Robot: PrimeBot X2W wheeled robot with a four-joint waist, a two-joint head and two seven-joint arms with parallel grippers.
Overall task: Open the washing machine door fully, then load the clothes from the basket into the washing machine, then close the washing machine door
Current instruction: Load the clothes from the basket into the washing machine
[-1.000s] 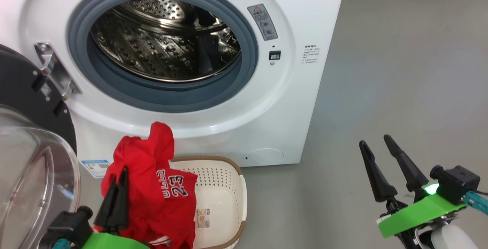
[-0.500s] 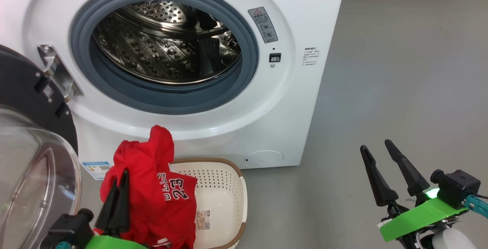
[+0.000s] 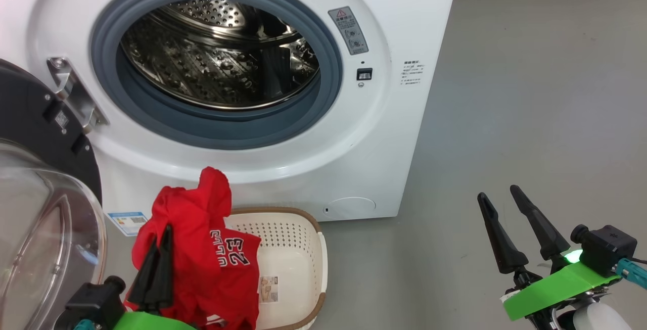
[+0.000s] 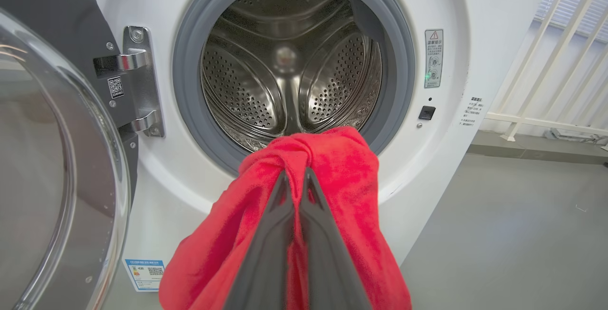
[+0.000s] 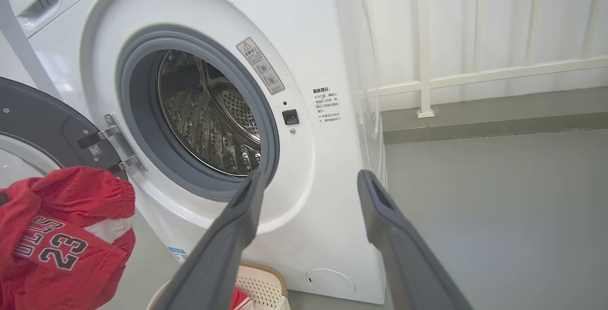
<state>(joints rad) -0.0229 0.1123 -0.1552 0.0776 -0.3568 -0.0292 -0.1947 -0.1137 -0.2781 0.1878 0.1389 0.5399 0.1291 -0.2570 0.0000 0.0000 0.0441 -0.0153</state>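
Red fabric with white trim and a black-and-white 23, the clothes (image 3: pixel 202 264), is bunched between the 2 long dark fingers of our left gripper (image 4: pixel 295 177), whose jaws are closed tight on a knot of the cloth. The rest of the garment drapes down on both sides of the fingers and below them.

Under that gripper and a little to its right sits the small cream-white perforated plastic basket (image 3: pixel 298 249) with its brown woven-look rim. In the head view the garment's lower folds cover the basket's left half, and we cannot tell whether they touch it.

Straight ahead of the left fingertips stands the big white boxy washing machine (image 3: pixel 384 133), its steel perforated drum (image 4: pixel 285 77) ringed by the grey rubber seal (image 4: pixel 190 110). The gripped knot sits in front of the machine's lower front, outside the drum.

Just to the left of the left gripper, the large round glossy black washing machine door (image 3: pixel 30 118) stands swung wide on its metal hinge (image 4: pixel 137 82), its clear glass bowl bulging toward us.

Our right gripper (image 3: pixel 497 193) hangs over the grey floor (image 3: pixel 530 92) with its 2 fingers spread apart. The machine lies ahead of it and to its left.
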